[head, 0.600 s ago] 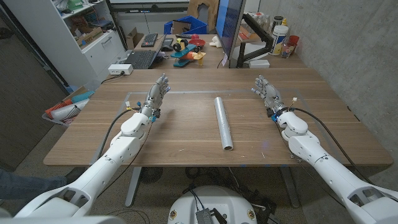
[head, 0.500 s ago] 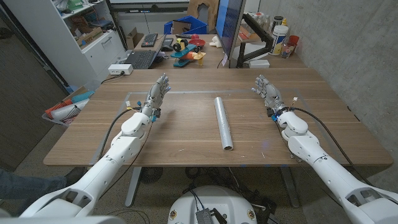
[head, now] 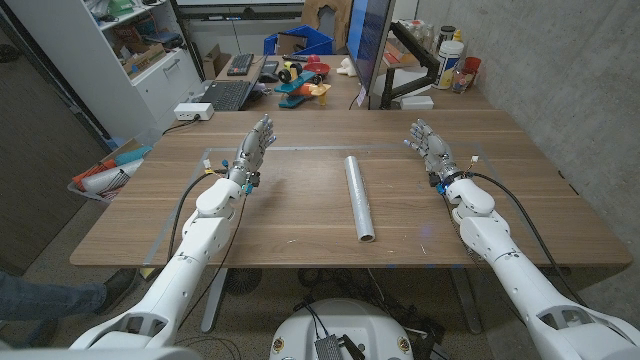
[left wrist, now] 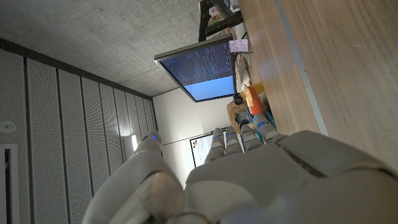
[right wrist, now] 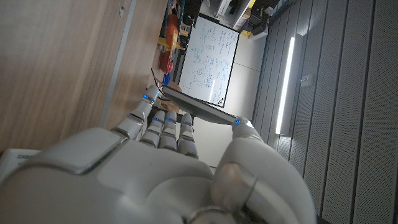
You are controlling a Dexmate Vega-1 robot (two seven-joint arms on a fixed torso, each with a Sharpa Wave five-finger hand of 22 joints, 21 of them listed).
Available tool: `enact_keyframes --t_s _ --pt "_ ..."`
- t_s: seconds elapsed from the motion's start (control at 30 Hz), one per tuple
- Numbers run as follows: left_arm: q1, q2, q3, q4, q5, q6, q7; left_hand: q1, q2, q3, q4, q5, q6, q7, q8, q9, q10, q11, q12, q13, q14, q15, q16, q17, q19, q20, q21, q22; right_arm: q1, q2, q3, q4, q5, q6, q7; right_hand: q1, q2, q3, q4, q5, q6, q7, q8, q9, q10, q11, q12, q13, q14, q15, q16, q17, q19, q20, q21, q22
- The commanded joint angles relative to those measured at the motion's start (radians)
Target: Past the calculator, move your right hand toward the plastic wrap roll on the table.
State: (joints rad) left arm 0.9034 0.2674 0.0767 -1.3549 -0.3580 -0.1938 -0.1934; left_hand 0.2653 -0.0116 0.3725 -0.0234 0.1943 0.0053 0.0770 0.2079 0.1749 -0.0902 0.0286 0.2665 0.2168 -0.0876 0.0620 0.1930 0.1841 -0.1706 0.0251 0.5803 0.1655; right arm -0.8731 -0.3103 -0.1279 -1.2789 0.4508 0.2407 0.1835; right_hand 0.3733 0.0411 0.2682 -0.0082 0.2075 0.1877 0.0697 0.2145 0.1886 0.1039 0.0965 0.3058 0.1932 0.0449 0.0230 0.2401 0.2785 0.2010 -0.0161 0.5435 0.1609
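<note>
Two empty hands, left (head: 252, 152) and right (head: 428, 148), are held apparently open, flanking the plastic wrap roll (head: 359, 196) on the table (head: 300, 215), the reach not yet begun.

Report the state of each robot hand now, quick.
Left robot hand: open, holding nothing.
Right robot hand: open, holding nothing.
</note>
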Motion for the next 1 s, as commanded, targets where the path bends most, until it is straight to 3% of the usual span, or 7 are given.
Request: enact_keyframes --t_s 0.03,0.53,1.0 --pt "0.026 -0.088 -0.103 -0.039 0.098 0.041 -0.059 0.006 0.004 0.005 -0.004 0.002 0.006 0.008 -0.001 0.004 0.000 -0.003 -0.002 -0.001 -0.010 -0.004 0.007 0.002 -0.036 0.001 -0.005 0.003 -0.001 0.065 0.081 -0.009 -0.081 -0.029 0.058 0.004 -0.001 0.006 -0.003 0.000 0.011 -0.003 0.004 0.004 0.011 0.000 -0.006 0.002 0.009 0.000 0.003 0.000 0.009 -0.002 -0.003 0.003" --pt "0.031 -0.120 -0.149 -0.055 0.140 0.058 -0.089 0.005 0.006 0.004 -0.006 0.001 0.011 0.007 -0.004 0.004 0.007 0.000 -0.005 -0.006 -0.007 -0.006 0.008 0.001 -0.032 0.004 -0.015 0.004 0.006 0.093 0.105 0.004 -0.134 -0.020 0.089 0.001 0.001 0.006 -0.004 -0.001 0.012 -0.005 0.001 0.004 0.015 -0.001 -0.011 0.001 0.013 -0.002 0.003 -0.004 0.011 -0.002 -0.012 0.003" --pt "0.033 -0.130 -0.166 -0.066 0.159 0.073 -0.098 0.004 0.008 0.004 -0.008 0.000 0.017 0.005 -0.006 0.004 0.014 -0.004 -0.008 -0.009 -0.004 -0.005 0.008 0.001 -0.031 0.009 -0.025 0.004 0.027 0.109 0.117 0.065 -0.134 0.059 0.157 -0.004 -0.009 0.000 -0.007 -0.003 0.007 -0.010 -0.003 0.004 0.022 -0.005 -0.016 0.002 0.018 -0.006 0.002 -0.008 0.023 -0.001 -0.018 0.003"
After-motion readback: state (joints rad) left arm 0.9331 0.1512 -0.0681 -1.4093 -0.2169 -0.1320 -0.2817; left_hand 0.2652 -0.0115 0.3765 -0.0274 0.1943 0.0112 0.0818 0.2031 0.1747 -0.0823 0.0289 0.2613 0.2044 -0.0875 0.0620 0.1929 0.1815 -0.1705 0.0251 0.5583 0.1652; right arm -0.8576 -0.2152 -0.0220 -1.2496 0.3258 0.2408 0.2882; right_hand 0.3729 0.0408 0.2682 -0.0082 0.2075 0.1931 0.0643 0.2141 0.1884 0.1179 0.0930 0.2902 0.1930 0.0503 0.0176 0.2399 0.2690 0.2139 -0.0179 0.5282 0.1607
